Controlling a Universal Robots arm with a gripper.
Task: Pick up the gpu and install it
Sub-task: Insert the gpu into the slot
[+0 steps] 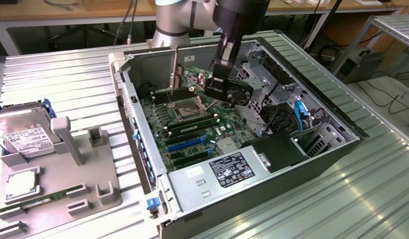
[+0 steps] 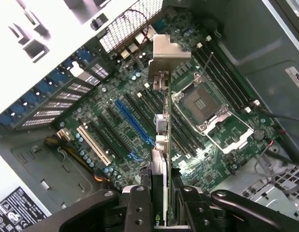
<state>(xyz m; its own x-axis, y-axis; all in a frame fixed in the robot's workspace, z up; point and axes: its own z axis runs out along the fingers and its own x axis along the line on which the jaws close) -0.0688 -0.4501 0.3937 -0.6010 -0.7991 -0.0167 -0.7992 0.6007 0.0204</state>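
Observation:
The gpu [image 1: 239, 92], a thin black card with a round fan, hangs above the motherboard [image 1: 191, 124] inside the open computer case [image 1: 324, 159]. My gripper [image 1: 221, 82] is shut on it from above. In the wrist view the gpu [image 2: 161, 125] runs edge-on away from my gripper [image 2: 161, 200], with its silvery bracket [image 2: 165, 50] at the far end. It hovers over the black slots between the blue slot [image 2: 135, 123] and the CPU socket [image 2: 205, 104], clear of the board.
A grey tray [image 1: 91, 184] at the exterior view's left holds a hard drive [image 1: 25, 139], a chip [image 1: 22, 181] and a green memory stick [image 1: 42, 199]. Inside the case are the power supply [image 1: 228, 169], drive cages [image 1: 271, 79] and black cables [image 1: 299, 112].

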